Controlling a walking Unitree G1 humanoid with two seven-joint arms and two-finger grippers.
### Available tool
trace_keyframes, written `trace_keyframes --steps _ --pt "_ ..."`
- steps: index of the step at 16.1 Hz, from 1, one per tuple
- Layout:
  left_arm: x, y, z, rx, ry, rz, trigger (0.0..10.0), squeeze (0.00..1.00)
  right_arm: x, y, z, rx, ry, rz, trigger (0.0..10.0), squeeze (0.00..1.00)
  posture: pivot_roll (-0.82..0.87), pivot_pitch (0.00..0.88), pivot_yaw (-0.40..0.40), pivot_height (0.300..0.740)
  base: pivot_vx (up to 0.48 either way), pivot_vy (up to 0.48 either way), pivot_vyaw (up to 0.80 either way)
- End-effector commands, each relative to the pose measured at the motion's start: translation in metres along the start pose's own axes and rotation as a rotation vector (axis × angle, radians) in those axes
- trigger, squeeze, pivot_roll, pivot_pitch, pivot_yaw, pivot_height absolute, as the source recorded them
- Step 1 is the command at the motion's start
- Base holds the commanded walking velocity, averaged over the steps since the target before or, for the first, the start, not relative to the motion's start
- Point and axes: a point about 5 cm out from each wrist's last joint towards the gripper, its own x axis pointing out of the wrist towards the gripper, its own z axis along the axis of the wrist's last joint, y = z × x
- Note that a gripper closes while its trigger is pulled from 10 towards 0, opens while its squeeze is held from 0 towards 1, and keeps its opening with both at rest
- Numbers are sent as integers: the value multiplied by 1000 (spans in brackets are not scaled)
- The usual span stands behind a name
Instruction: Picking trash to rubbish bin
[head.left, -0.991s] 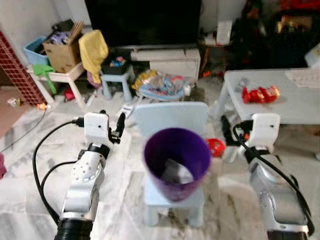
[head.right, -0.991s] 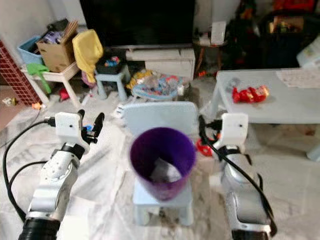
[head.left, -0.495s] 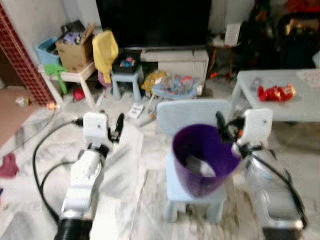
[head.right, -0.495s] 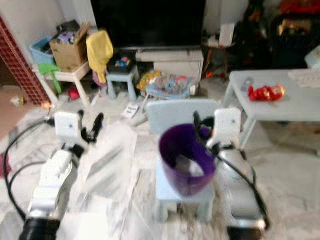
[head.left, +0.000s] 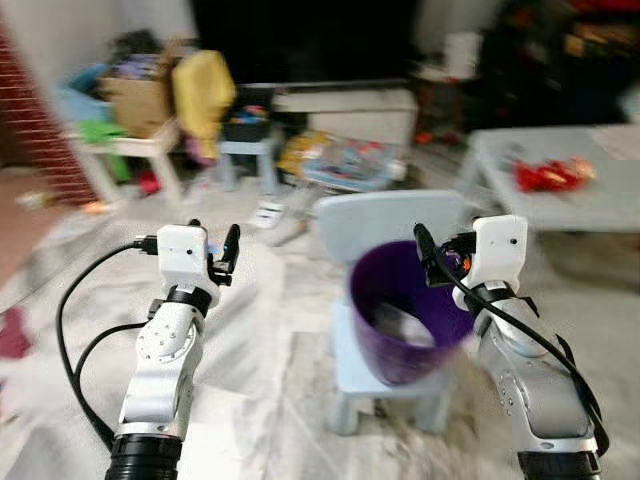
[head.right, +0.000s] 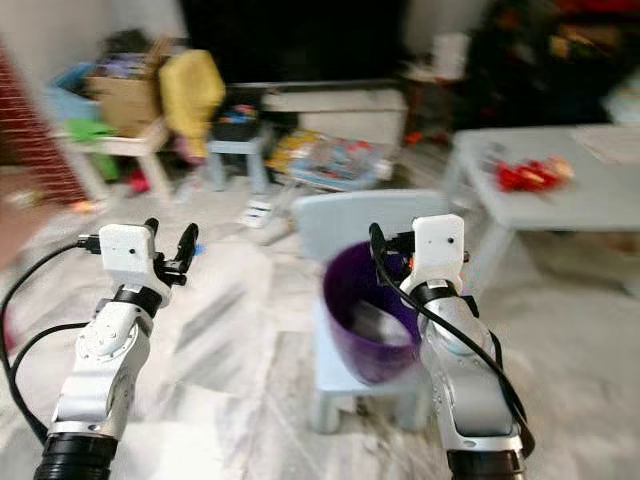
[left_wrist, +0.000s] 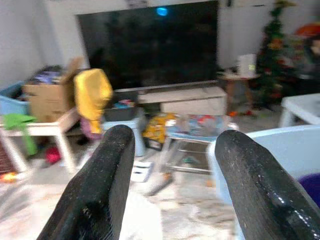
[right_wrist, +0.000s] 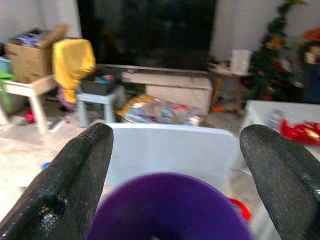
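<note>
Trash in the form of a red wrapper (head.left: 548, 175) is seen lying on the pale bench (head.left: 590, 205), ahead and to the robot's right; it is blurred, and what it is cannot be told more exactly. The purple rubbish bin (head.left: 410, 310) stands on the seat of a small light-blue chair (head.left: 385, 225), directly in front of the robot and just beside the right tool (head.left: 432, 262), whose two black fingers (right_wrist: 82, 157) are held wide apart with nothing between them. In the right wrist view the bin's rim is framed between those fingers, with the chair back beyond it.

The left tool (head.left: 222, 258) is raised on the other side, well apart from the bin, its fingers (left_wrist: 107, 175) likewise spread and empty; it looks toward the dark television (left_wrist: 150, 45) and the cluttered stools.

The coming move is judged to turn on this: the wrapper lies beyond and to the right of the bin, so the right arm is the nearer one by far. A turn or step toward the bench would be called for before any reach, since the wrapper is well apart from both tools. Something pale lies inside the bin, too blurred to be named.
</note>
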Motion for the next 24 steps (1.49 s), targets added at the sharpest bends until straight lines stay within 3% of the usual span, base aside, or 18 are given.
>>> trace_keyframes --steps 1,19,24 --pt "3 -2 1 -2 -2 -2 10000 0 0 -2 3 3 -11 0 10000 0 -120 0 21 740 0 0 -775" --pt "5 -10 1 3 -5 -36 10000 0 0 1 4 4 -20 8 10000 0 -129 0 29 740 0 0 -775" --pt "4 -10 1 2 -6 -34 10000 0 1 -1 6 -1 -27 1 10000 0 -131 0 29 740 0 -269 -775"
